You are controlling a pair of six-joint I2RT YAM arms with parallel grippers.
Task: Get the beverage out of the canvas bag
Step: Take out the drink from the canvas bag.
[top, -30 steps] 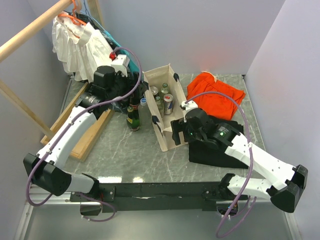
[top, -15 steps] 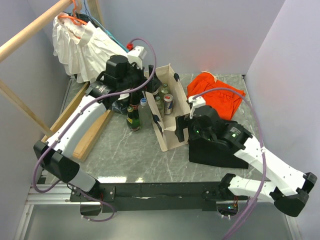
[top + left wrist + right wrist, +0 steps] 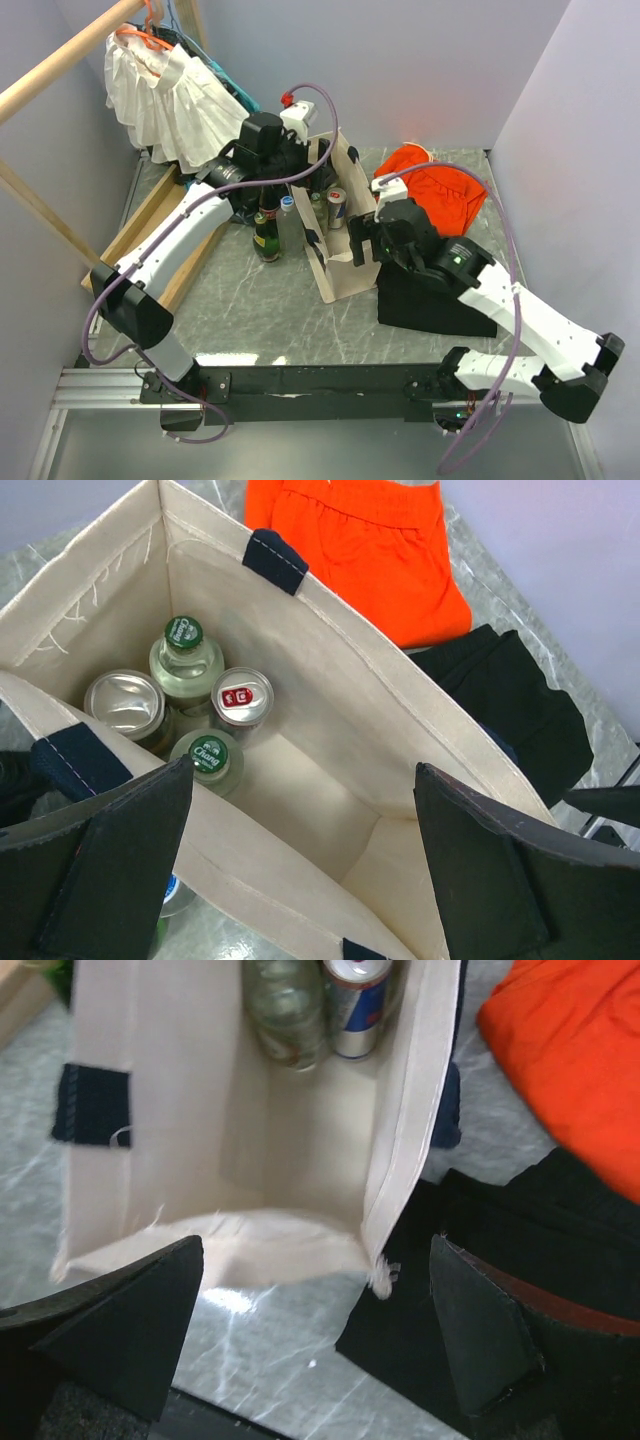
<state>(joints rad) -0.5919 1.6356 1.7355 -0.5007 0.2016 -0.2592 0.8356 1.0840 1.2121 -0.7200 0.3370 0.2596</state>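
The grey marbled table (image 3: 250, 310) is sitting in a corner of pale lilac walls (image 3: 400, 60), and the canvas bag (image 3: 338, 282) is standing open at the middle of it, mouth gaping upward. The left gripper (image 3: 300, 865) is hanging over the bag's mouth with its jaws spread wide and nothing between them. Down inside, the drinks are crowding the far end: a red-tabbed can (image 3: 241, 700), a silver can (image 3: 125, 702) and two green-capped bottles (image 3: 184, 640), all upright and touching. The right gripper (image 3: 305, 1330) is hovering above the bag's near end, also splayed wide and empty. Just left of the bag, a dark green bottle (image 3: 265, 235) and a clear bottle (image 3: 288, 222) are standing on the marble. To the right, an orange cloth (image 3: 440, 190) is lying at the back and a black cloth (image 3: 430, 305) nearer the front. On the left, a white garment (image 3: 170, 100) is hanging from a wooden rail (image 3: 60, 60).
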